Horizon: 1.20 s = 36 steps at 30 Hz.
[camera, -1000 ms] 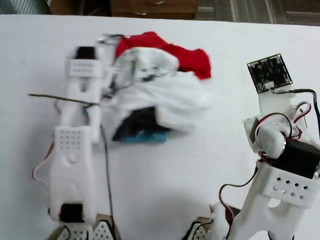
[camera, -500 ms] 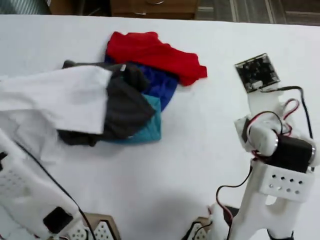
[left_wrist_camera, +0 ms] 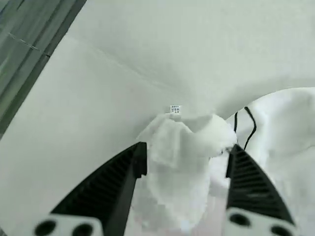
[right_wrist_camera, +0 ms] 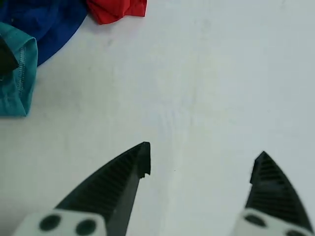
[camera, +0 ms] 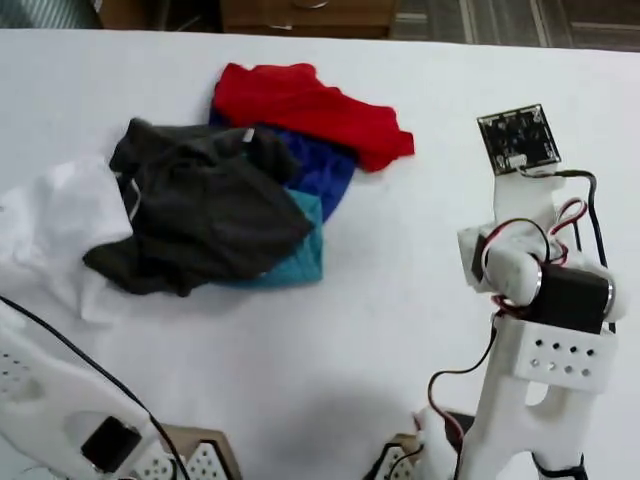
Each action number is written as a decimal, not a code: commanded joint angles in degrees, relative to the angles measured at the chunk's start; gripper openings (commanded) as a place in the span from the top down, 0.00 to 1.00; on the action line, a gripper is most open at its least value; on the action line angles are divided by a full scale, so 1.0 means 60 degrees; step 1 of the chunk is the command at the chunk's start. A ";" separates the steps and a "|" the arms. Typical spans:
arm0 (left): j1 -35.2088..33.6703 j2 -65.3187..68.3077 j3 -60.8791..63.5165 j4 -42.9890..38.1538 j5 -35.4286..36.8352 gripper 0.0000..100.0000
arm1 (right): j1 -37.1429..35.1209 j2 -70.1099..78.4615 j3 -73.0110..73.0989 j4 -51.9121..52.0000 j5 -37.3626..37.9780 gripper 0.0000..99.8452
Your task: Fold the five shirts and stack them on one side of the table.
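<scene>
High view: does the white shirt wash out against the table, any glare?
High view: white shirt nearly merges with the white table, edged by faint shadow; no glare. Left wrist view: its folds read through soft grey shading.

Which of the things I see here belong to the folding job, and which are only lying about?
For the job: white shirt, dark grey shirt, teal shirt, blue shirt, red shirt, table.
Only lying about: wooden furniture in the background.
</scene>
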State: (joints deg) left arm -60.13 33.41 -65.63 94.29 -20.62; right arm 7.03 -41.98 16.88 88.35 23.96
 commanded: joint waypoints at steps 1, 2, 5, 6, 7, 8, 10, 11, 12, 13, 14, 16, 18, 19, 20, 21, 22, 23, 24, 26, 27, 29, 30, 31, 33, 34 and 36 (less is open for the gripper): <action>0.0967 -0.0103 -0.0212 0.0103 0.1084 0.69 | -0.0081 0.0037 -0.0044 -0.0168 -0.0059 0.67; 0.1451 -0.0103 -0.0212 0.0396 0.1275 0.69 | -0.0081 0.0051 -0.0044 -0.0183 -0.0059 0.67; 0.3443 -0.0015 -0.0022 0.1421 0.1407 0.69 | -0.0095 0.0051 -0.0044 -0.0198 -0.0059 0.67; 0.4059 -0.0044 0.0388 0.1377 0.1480 0.69 | -0.0095 0.0051 -0.0044 -0.0198 -0.0059 0.67; 0.4630 -0.0103 0.0828 0.1348 0.1685 0.69 | -0.0095 0.0051 -0.0044 -0.0198 -0.0059 0.67; 0.5216 -0.0103 0.1238 0.1348 0.1861 0.69 | -0.0095 0.0051 -0.0044 -0.0198 -0.0059 0.67; 0.6359 -0.0015 0.2015 0.1348 0.2081 0.68 | -0.0095 0.0051 -0.0044 -0.0198 -0.0059 0.67; 0.6842 0.0000 0.2454 0.1304 0.2168 0.67 | -0.0081 0.0051 -0.0044 -0.0198 -0.0059 0.67; 0.7311 0.0000 0.2850 0.1275 0.2286 0.66 | -0.0081 0.0051 -0.0044 -0.0198 -0.0059 0.67; 0.7766 0.0000 0.3201 0.1260 0.2403 0.66 | -0.0081 0.0037 -0.0044 -0.0198 -0.0059 0.67; 0.8161 0.0000 0.3524 0.1216 0.2462 0.65 | -0.0081 0.0022 -0.0044 -0.0183 -0.0059 0.67; 0.8733 0.0015 0.4125 0.0791 0.2535 0.65 | -0.0081 -0.0007 -0.0044 -0.0168 -0.0059 0.67; 0.9084 0.0015 0.4813 0.0103 0.2711 0.65 | -0.0081 -0.0007 -0.0044 -0.0154 -0.0059 0.67; 0.9216 0.0015 0.5165 -0.0234 0.2725 0.65 | -0.0081 -0.0007 -0.0044 -0.0154 -0.0059 0.67; 0.9333 0.0029 0.5590 -0.0586 0.2725 0.65 | -0.0081 -0.0007 -0.0044 -0.0154 -0.0059 0.67; 0.9421 0.0029 0.6029 -0.0938 0.2725 0.65 | -0.0081 -0.0022 -0.0059 -0.0154 -0.0059 0.67; 0.9465 0.0088 0.6484 -0.1319 0.2725 0.65 | -0.0081 -0.0022 -0.0059 -0.0154 -0.0059 0.67; 0.9480 0.0249 0.6850 -0.1641 0.2696 0.65 | -0.0081 -0.0022 -0.0073 -0.0154 -0.0059 0.67; 0.9436 0.0469 0.7143 -0.1949 0.2681 0.65 | -0.0081 -0.0022 -0.0073 -0.0154 -0.0059 0.67; 0.9172 0.1128 0.7289 -0.2256 0.2667 0.65 | -0.0081 -0.0022 -0.0073 -0.0154 -0.0059 0.67; 0.8938 0.1495 0.7158 -0.2286 0.2667 0.65 | -0.0081 -0.0022 -0.0073 -0.0154 -0.0059 0.67; 0.8425 0.2095 0.6425 -0.1949 0.2608 0.67 | -0.0081 -0.0022 -0.0073 -0.0154 -0.0059 0.67; 0.8205 0.2403 0.5853 -0.1553 0.2359 0.69 | -0.0081 -0.0022 -0.0073 -0.0154 -0.0059 0.67; 0.8000 0.2696 0.5253 -0.1084 0.1890 0.73 | -0.0081 -0.0022 -0.0073 -0.0154 -0.0059 0.67; 0.7634 0.3297 0.4139 -0.0132 0.0835 0.90 | -0.0081 -0.0022 -0.0088 -0.0168 -0.0059 0.67; 0.7399 0.3619 0.3597 0.0293 0.0498 0.99 | -0.0081 -0.0022 -0.0088 -0.0168 -0.0059 0.67; 0.6813 0.4220 0.2586 0.1172 0.0322 0.94 | -0.0081 -0.0022 -0.0088 -0.0154 -0.0059 0.67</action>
State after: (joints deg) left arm -11.69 53.19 -42.24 94.37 -15.52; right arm 7.03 -41.98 16.88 88.35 23.96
